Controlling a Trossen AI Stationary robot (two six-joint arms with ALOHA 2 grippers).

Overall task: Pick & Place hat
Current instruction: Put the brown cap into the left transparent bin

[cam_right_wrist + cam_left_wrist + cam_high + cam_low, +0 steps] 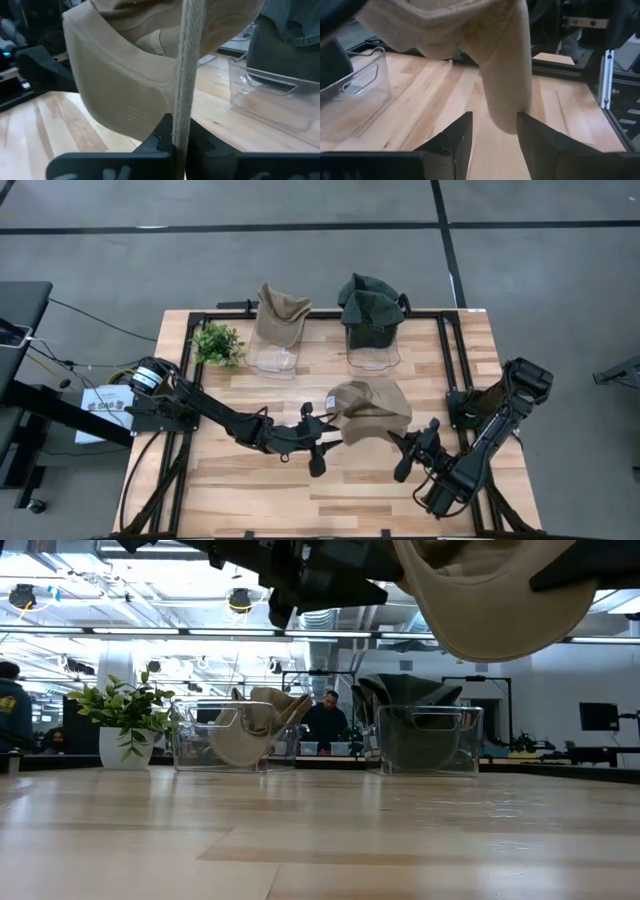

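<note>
While the left gripper [322, 442] stands apart, the right gripper [412, 448] clamps the soft, ribbed tan hat [368, 410] aloft.

Two tan cloth hats: one held aloft [370, 410], one in a clear plastic bin [275, 355]. Dark green hats fill a second bin [372, 348]. One small potted green plant [217, 344].
</note>
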